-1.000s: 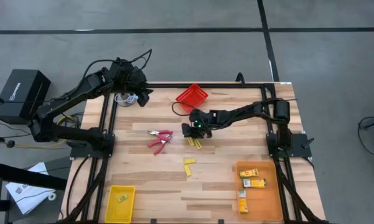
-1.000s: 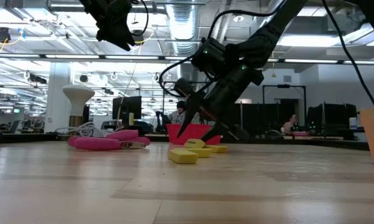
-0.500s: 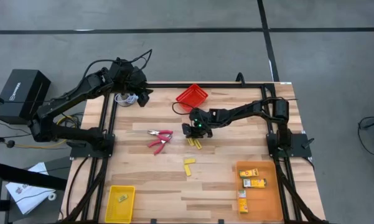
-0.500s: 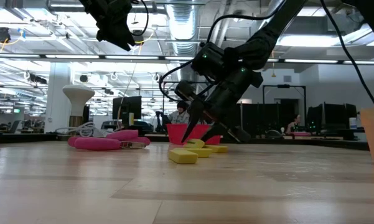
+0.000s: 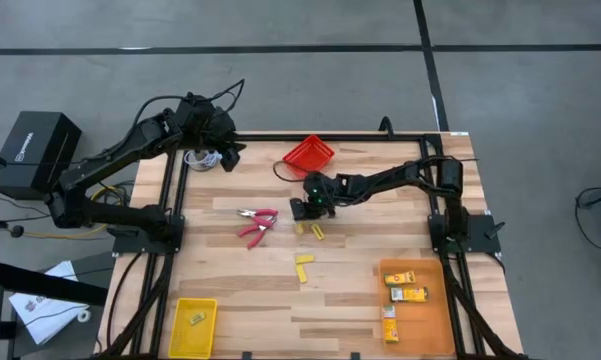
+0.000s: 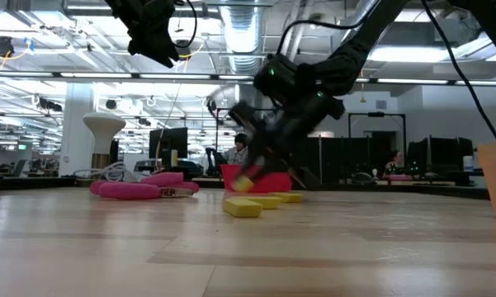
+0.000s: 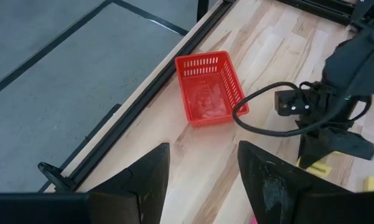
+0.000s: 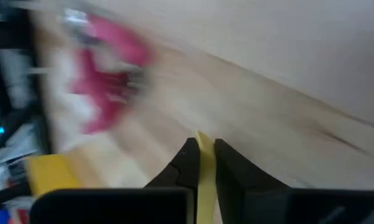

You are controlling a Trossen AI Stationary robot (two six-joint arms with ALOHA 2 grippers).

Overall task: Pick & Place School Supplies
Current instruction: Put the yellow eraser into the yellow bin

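My right gripper [image 5: 298, 214] is at the table's middle, shut on a small yellow piece [image 6: 242, 183] just above the wood. Other yellow pieces [image 5: 317, 232] [image 5: 303, 266] lie flat on the table near it. The red-handled tool [image 5: 255, 222] lies flat to the gripper's left. Yellow-orange boxes [image 5: 405, 293] lie in the orange bin [image 5: 435, 330]. My left gripper [image 7: 202, 180] hangs open, high over the table's far left corner, holding nothing. My right gripper pinches the yellow piece [image 8: 205, 152] between its two fingertips [image 8: 188, 155]; a bit of the piece pokes out past them. The fingers slant down from the table's right side. In the low view the piece hangs tilted, clear of the table.
A red bin [image 5: 309, 155] stands at the far edge behind my right gripper, and a cable [image 7: 261, 109] curls beside it. A yellow bin [image 5: 193, 325] holding a small piece sits at the near left. A white round object with a cable [image 5: 202, 158] lies under my left arm.
My right gripper has shut on one of the yellow pieces that lay under it, rolled a little, and raised that piece just off the table. The other pieces stay where they were.
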